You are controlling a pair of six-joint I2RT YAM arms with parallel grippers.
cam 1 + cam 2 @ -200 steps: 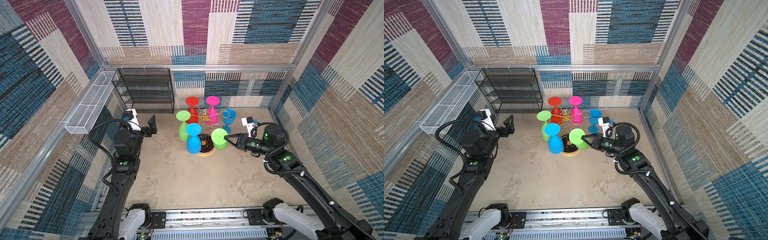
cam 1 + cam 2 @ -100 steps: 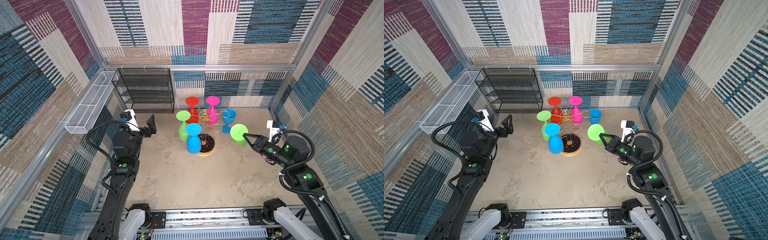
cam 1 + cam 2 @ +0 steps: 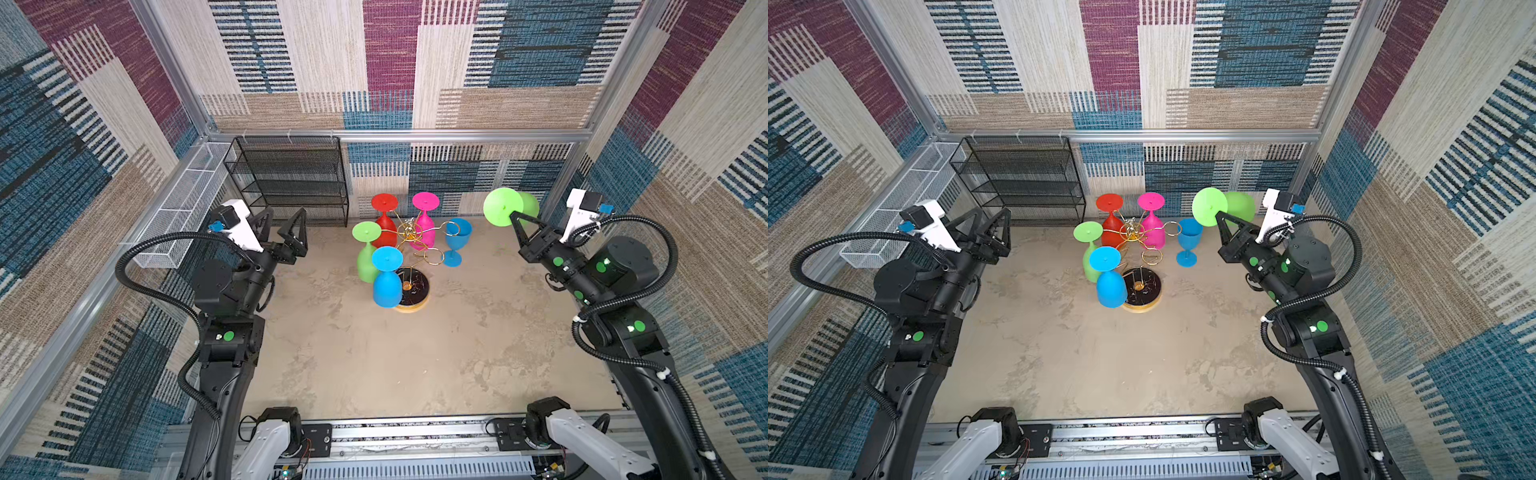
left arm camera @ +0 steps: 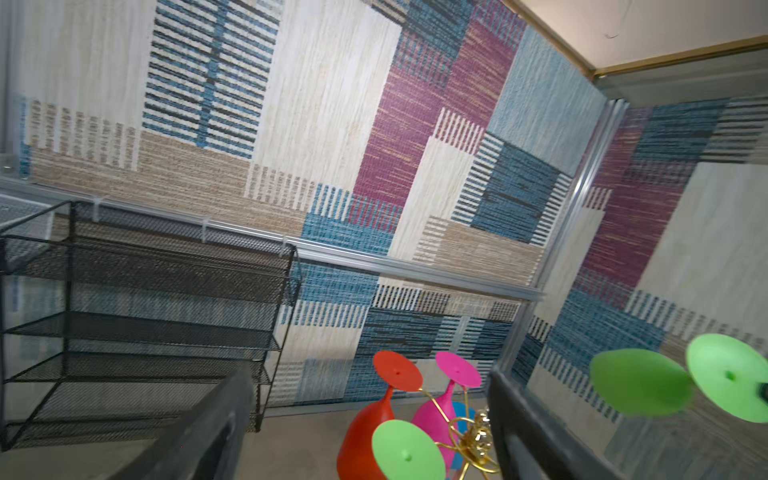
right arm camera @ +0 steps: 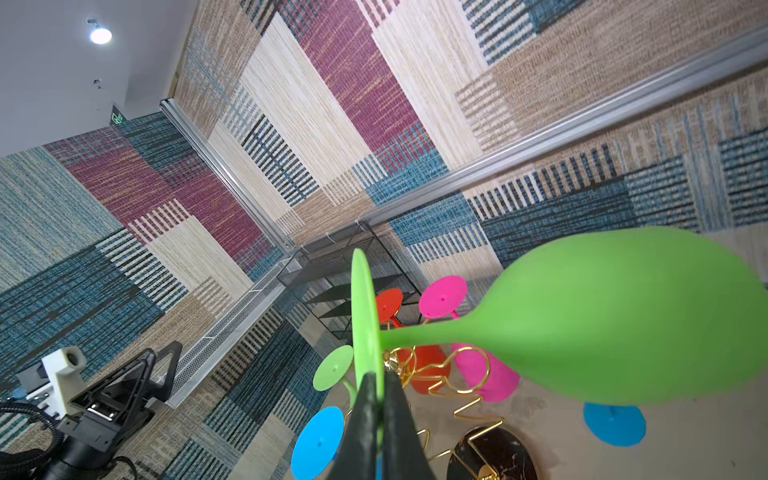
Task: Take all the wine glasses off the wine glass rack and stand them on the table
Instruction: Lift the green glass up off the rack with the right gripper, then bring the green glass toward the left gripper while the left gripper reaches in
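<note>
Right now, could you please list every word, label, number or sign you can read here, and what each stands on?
No text can be read.
The small green sign near the ceiling, right wrist view: too small and blurred to read.
The round green stickers on the arms: blank.
The green wine glass, the other glasses and the wine glass rack: no lettering.
</note>
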